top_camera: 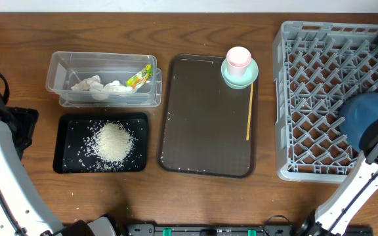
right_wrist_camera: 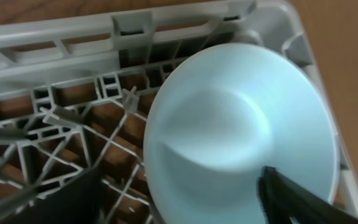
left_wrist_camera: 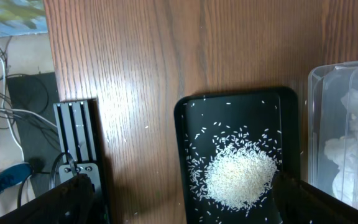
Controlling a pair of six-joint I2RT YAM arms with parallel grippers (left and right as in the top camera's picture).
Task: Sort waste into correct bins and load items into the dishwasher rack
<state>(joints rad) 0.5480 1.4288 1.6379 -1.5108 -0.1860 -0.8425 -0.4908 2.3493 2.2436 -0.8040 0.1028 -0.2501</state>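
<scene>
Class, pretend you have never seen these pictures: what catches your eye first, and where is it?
The big grey rack fills the right side, with a blue bowl resting in its right part. Next comes the white rice heaped in the black tray at lower left. Then the pink cup standing on the mint dish at the brown tray's top right corner.
</scene>
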